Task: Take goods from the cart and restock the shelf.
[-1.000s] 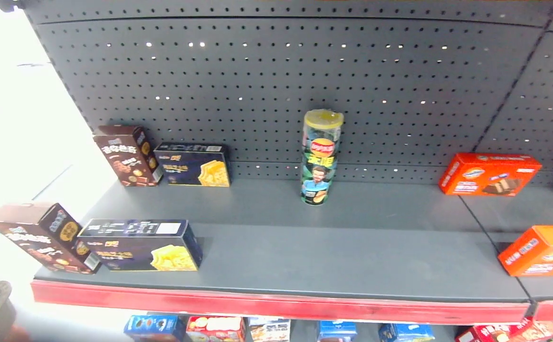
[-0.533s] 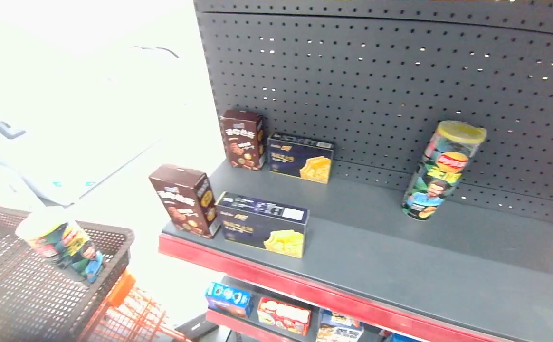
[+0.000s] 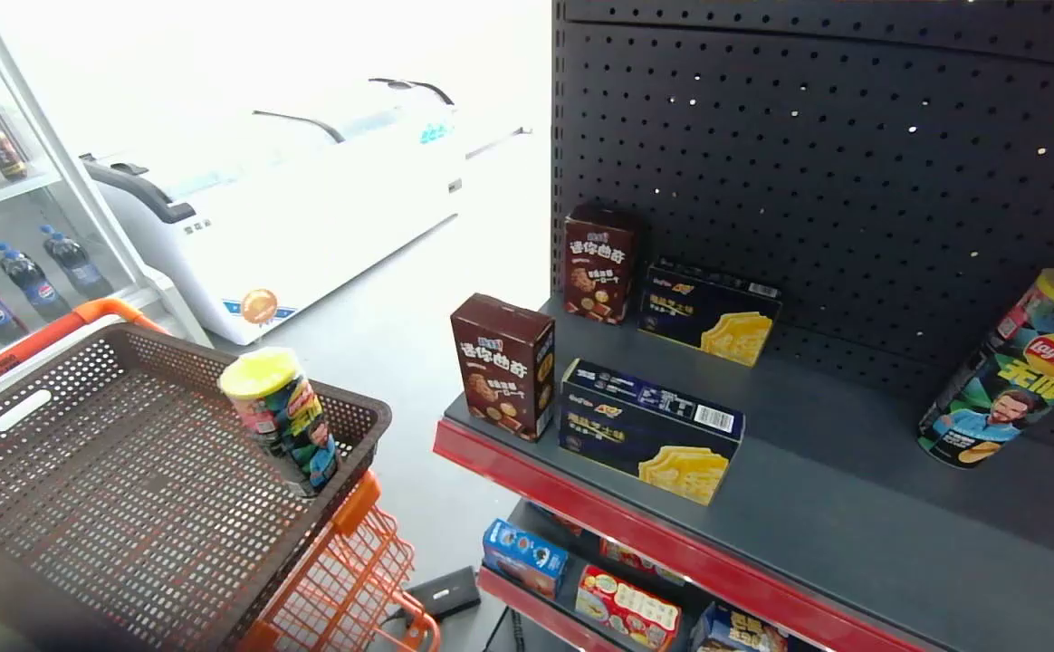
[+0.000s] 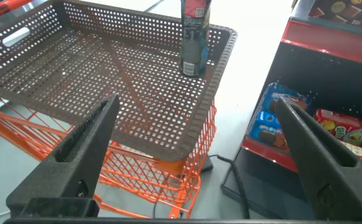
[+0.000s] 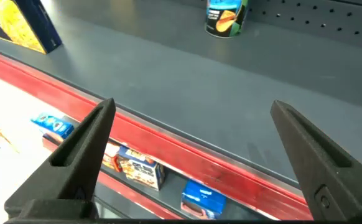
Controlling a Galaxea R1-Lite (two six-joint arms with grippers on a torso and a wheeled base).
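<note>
Inside basket (image 4: 75, 68), 1 can (image 4: 193, 43), top cropped.

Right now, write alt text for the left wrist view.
A chip can stands upright in a corner of a brown mesh basket on an orange cart, the open left gripper in front; a red-edged shelf stands beside.

White chest freezer (image 3: 310, 208) w/ drinks fridge (image 3: 2, 186) just beside, bottles (image 3: 29, 281) inside; small black box (image 3: 441, 593) on floor (image 3: 400, 326).
</note>
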